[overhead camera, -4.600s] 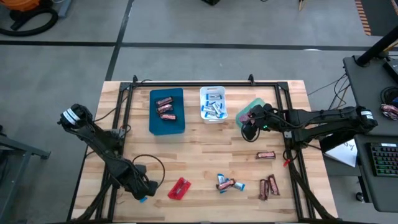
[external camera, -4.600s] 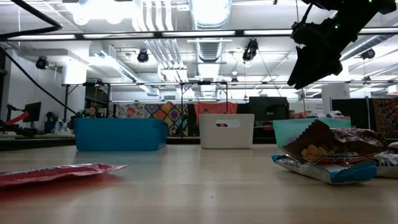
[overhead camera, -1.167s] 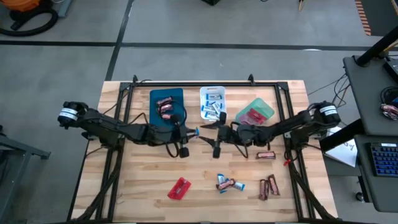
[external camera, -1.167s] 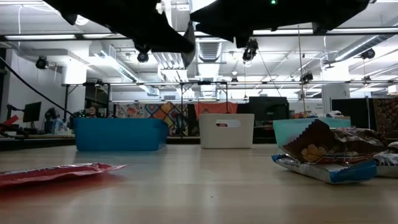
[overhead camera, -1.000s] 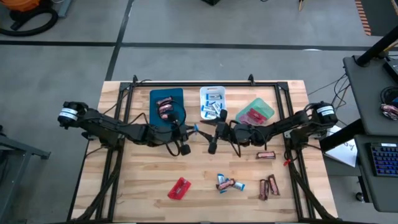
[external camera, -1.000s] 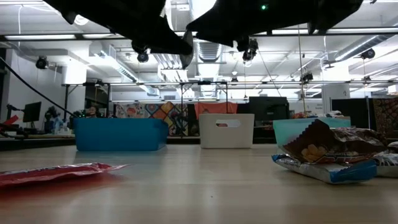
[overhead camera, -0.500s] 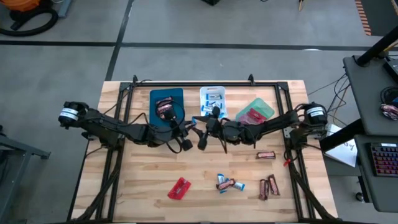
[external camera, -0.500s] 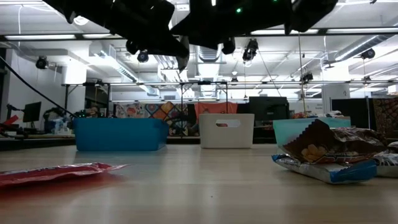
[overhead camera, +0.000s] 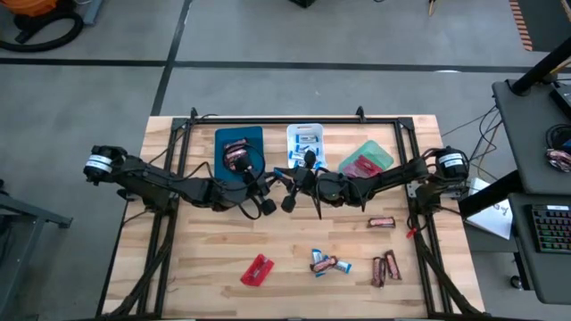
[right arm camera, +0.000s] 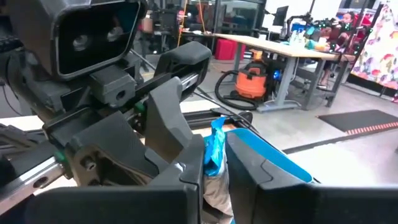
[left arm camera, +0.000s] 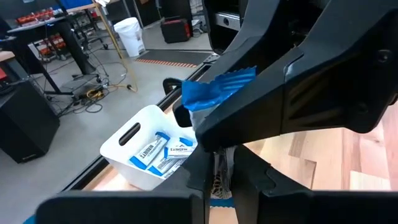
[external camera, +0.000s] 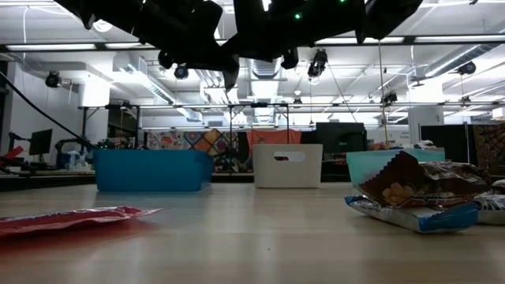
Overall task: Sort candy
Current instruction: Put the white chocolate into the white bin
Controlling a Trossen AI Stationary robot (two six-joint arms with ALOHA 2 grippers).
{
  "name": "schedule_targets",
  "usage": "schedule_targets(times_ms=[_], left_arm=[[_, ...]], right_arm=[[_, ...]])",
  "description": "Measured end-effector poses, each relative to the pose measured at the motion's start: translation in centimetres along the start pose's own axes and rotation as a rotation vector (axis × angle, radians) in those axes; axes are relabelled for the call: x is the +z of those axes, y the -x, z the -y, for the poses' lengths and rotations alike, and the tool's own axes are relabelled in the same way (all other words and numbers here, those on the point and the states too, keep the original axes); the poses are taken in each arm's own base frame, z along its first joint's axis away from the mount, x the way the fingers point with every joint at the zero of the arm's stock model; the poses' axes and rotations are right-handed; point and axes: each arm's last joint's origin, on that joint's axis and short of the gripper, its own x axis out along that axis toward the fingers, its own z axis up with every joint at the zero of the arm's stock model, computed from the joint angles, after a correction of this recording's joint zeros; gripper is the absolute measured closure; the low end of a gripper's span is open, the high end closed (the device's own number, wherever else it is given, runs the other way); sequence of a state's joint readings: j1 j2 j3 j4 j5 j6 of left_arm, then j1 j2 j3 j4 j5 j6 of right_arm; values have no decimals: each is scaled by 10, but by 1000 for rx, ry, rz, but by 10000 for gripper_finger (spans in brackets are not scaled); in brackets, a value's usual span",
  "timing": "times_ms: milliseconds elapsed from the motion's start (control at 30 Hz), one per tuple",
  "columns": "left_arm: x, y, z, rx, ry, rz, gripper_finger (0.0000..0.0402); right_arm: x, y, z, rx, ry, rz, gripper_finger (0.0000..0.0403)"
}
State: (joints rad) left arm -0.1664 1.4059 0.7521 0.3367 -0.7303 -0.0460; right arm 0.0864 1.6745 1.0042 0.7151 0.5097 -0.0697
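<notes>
Above the wooden counter (overhead camera: 214,259), both arms met mid-air. The left claw (overhead camera: 277,181) and right claw (overhead camera: 287,185) were each clenched on one blue-and-white candy bar (left arm camera: 217,89), held between them just beside the white tray (overhead camera: 306,134).

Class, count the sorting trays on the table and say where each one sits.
3, in a row along the far side of the table: the blue tray on the left, the white tray in the middle, the green tray on the right. The arms partly cover them.
</notes>
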Motion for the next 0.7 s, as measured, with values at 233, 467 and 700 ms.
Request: schedule_targets(times_ms=[233,467,700], left_arm=[[0,0,0,-2,14,-4,324],[-2,0,-1,0,9,-21,245],[-2,4,-8,8,-4,-62,210]], right_arm=[[0,0,0,1,3,-3,369],[2,-1,8,-40,11,-7,369],[7,-5,35,-165,38,-54,369]])
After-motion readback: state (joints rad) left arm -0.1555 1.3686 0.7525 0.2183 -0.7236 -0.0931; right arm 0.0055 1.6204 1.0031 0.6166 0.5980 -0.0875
